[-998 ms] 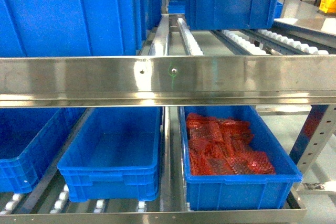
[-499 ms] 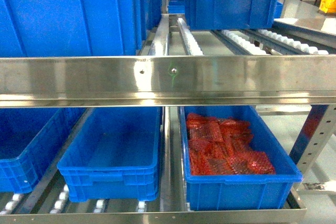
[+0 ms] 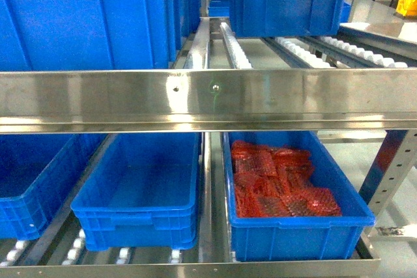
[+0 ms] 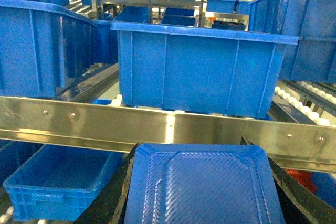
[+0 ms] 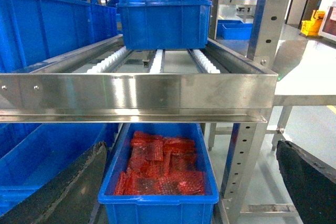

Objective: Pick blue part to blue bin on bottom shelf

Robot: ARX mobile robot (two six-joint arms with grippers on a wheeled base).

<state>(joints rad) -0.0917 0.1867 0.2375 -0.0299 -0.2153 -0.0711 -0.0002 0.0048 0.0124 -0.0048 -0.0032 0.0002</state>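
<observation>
The blue part [image 4: 202, 184], a flat moulded tray-like piece, is held between the dark fingers [image 4: 107, 198] of the left gripper [image 4: 202, 203], which are closed against its two sides; it is seen only in the left wrist view, at 6 o'clock in that picture, carried level in front of the rack and above the lower level. It is not visible in the head view, nor is either arm. The pick is therefore judged done, while the placing is left.

The empty blue bin [image 3: 140, 190] sits on the bottom shelf [image 3: 195, 266], at about 7 o'clock in the head view, with nothing in it. Just beside it, toward 5 o'clock, a second blue bin [image 3: 296, 226] is filled with red mesh-wrapped parts [image 3: 277, 180]. The steel rail of the upper level [image 3: 208, 99] crosses between the held part and the target, so a lowering under it is judged necessary.

The fingers [image 5: 299, 182] of the right gripper [image 5: 178, 182] are spread wide, with nothing between them.

Against the earlier head frames, no difference is seen: bins, rails and contents lie as they did.
</observation>
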